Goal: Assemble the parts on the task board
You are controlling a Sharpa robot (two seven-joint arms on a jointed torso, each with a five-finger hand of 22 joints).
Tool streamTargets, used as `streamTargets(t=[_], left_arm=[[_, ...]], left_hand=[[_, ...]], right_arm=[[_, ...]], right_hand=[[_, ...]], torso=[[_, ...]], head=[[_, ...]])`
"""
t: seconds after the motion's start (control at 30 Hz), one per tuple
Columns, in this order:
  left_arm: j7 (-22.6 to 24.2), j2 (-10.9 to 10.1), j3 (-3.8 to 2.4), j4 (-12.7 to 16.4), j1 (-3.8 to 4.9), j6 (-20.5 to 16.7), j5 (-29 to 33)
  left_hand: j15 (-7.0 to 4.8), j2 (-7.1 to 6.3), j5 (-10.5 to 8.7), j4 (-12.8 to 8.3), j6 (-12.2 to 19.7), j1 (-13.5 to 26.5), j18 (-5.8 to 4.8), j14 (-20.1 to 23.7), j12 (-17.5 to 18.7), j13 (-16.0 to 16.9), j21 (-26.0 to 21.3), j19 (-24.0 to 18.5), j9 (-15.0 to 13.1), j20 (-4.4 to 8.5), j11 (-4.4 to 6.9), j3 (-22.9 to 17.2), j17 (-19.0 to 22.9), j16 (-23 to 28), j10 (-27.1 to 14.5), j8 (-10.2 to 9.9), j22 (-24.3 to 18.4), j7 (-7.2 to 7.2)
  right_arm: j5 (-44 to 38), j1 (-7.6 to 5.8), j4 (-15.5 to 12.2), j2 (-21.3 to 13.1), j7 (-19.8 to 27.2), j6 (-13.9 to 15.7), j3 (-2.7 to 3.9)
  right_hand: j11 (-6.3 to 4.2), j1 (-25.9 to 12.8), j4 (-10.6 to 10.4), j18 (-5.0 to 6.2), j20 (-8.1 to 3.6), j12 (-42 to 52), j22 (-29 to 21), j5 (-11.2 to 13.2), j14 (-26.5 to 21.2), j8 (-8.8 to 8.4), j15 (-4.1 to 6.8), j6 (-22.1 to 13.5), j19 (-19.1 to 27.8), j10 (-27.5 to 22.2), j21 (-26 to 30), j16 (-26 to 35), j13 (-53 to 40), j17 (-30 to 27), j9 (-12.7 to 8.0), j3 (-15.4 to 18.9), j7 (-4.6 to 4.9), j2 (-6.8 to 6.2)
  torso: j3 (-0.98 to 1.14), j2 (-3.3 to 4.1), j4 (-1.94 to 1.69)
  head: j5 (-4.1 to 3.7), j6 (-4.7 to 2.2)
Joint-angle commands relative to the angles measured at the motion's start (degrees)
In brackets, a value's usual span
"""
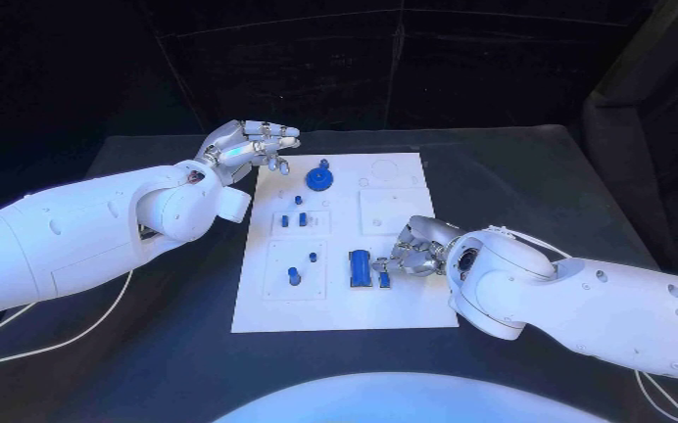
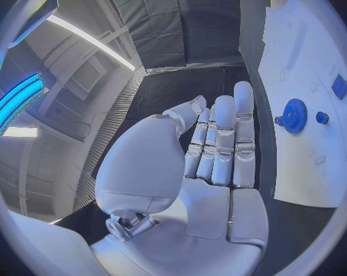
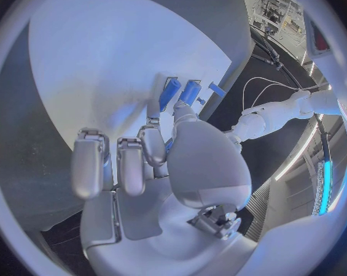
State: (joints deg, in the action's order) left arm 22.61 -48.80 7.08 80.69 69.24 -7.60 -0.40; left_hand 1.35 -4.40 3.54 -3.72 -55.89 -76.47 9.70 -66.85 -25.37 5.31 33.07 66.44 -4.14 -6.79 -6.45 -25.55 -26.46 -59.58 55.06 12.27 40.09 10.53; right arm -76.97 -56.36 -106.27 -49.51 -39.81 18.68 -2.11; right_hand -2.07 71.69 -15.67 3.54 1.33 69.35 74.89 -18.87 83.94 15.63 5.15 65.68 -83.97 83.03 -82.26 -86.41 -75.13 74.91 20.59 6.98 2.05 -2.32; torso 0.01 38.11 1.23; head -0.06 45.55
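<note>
We see the task board as a long white plate lying between our two hands, with shallow square recesses across it. Our right hand rests at the board's near right part, its fingertips down at a pair of upright blue bars just in front of them. Whether the fingers actually pinch a bar or only touch it, we cannot tell. We judge this to be the seating step for those bars. The next move likely calls for a straight, gentle press so the piece drops square into its slot, without tipping its neighbour.

Our left hand hovers off the board's far left corner, fingers loosely curled with nothing in them. Just beside it on the board sits the blue gear, round and toothed with a small peg at its centre. Smaller blue pegs stand further along, between the two hands.
</note>
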Motion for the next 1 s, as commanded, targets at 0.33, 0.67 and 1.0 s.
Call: streamTargets(t=[0.33,0.67,1.0], left_arm=[[-0.1,0.0,-0.04,0.1,0.08,0.9,0.1],[-0.2,-0.1,-0.04,0.0,0.08,0.9,0.1],[-0.3,0.2,-0.03,-0.2,0.08,0.9,0.0]], left_hand=[[0.13,0.19,0.17,-0.4,0.4,0.3,0.73,0.4,-0.3,-0.1,-0.4,-0.2,0.1,-0.25,-0.01,0.1,0.1,-0.1,-0.3,0.4,0.0,0.01],[0.13,0.19,0.17,-0.4,0.4,0.3,0.73,0.4,-0.3,-0.1,-0.4,-0.2,0.1,-0.25,-0.01,0.1,0.1,-0.1,-0.3,0.4,0.0,0.01],[0.15,0.24,0.19,-0.4,0.5,0.3,0.73,0.4,-0.3,-0.1,-0.4,-0.2,0.1,-0.26,-0.03,0.0,0.1,-0.2,-0.4,0.4,0.0,0.04]], right_arm=[[-2.1,-0.05,-0.3,-0.3,-0.5,-0.7,0.01],[-1.1,-0.05,-2.4,-3.2,4.9,-2.9,0.01],[-0.1,-0.04,-2.8,-4.8,6.7,-6.5,0.00]], right_hand=[[0.50,-5.4,-1.0,-0.41,-0.15,-0.9,-0.1,14.0,4.6,0.20,0.03,-0.6,0.1,-0.2,0.1,0.4,-0.5,7.7,1.3,4.6,0.56,0.76],[0.61,0.4,1.9,-0.36,-0.13,-1.2,-0.3,11.3,4.6,0.13,-0.03,-1.2,0.3,-0.4,0.3,0.5,-0.5,7.7,2.0,4.2,0.72,0.72],[0.74,-0.4,0.8,-0.36,0.01,-1.4,-0.3,15.9,4.5,0.07,-0.16,-1.4,0.3,-0.5,0.3,0.6,-0.4,7.6,2.4,5.7,0.84,0.38]], torso=[[0.05,0.00,0.02],[0.08,-0.03,0.10],[-0.01,-0.03,0.00]], head=[[-0.13,-0.03],[-0.31,-0.27],[-0.60,-0.47]])
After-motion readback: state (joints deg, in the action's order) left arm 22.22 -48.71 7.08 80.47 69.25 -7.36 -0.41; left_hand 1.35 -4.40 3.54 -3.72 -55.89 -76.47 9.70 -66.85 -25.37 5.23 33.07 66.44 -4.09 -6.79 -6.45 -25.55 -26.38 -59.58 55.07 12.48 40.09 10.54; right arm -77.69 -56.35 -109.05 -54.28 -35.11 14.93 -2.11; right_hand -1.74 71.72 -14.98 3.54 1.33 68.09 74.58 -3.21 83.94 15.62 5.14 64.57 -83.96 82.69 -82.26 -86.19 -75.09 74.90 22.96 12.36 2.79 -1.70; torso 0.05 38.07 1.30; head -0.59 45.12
